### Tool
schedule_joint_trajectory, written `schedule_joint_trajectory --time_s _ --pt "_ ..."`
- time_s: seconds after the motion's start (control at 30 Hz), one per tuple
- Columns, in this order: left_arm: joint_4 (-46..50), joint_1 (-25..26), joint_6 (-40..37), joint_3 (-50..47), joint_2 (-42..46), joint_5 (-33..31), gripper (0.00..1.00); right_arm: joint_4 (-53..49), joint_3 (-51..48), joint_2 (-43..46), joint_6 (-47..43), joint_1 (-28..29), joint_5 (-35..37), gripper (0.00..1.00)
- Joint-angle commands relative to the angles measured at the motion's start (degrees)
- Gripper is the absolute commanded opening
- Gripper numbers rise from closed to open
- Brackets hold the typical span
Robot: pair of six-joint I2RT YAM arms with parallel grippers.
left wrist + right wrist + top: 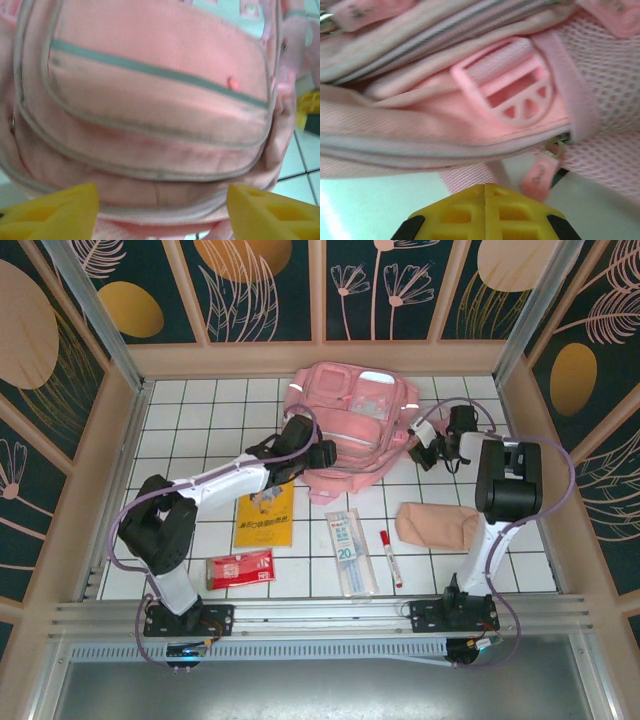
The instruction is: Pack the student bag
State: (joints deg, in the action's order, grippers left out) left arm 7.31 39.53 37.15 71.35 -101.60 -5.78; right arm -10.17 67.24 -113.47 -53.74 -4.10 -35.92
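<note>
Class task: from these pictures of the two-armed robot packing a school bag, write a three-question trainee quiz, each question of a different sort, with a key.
1. True or false: the right hand is shut beside the soft pink fabric backpack.
2. Choose: the left hand is A) open, B) shut, C) clamped on a strap.
3. Fill in: the red-capped white marker pen lies between the clear flat ruler pack and the soft beige-pink ____.
Key: 1 true; 2 A; 3 pouch.
</note>
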Motion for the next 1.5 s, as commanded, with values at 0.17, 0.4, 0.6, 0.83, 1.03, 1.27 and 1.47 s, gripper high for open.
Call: schedule_joint_trajectory --time_s 0.17,0.4,0.6,0.83,1.03,1.27,1.47 --pt "5.22 -1.80 -5.67 9.46 -8.15 1.62 0.75 11.56 -6.79 6.50 2.82 -0.87 7.58 0.41" --pt "7.58 -1.75 1.04 13.14 -13.18 -3.77 0.91 10.10 -1.61 0.36 4.87 1.81 12.72 0.48" --pt "11.71 -1.90 4.86 17.07 -17.29 -10.00 0.99 10.08 0.34 -3.86 3.73 4.64 13.46 0.32" --pt "10.72 -2.96 3.22 21.36 -19.95 -13.50 0.44 10.99 -6.47 3.42 0.00 3.82 5.96 0.00" --pt "7.85 -3.09 0.83 24.24 -21.43 -11.53 0.00 3.47 -6.12 8.48 -2.15 4.16 2.88 0.00" --pt "5.97 -3.12 0.90 28.75 -24.79 -8.23 0.00 -19.11 2.41 7.33 -5.85 7.06 -2.26 0.00" --pt "9.17 -3.18 3.38 36.96 -30.46 -5.78 0.00 -23.53 2.28 7.72 -5.73 10.95 -1.97 0.00"
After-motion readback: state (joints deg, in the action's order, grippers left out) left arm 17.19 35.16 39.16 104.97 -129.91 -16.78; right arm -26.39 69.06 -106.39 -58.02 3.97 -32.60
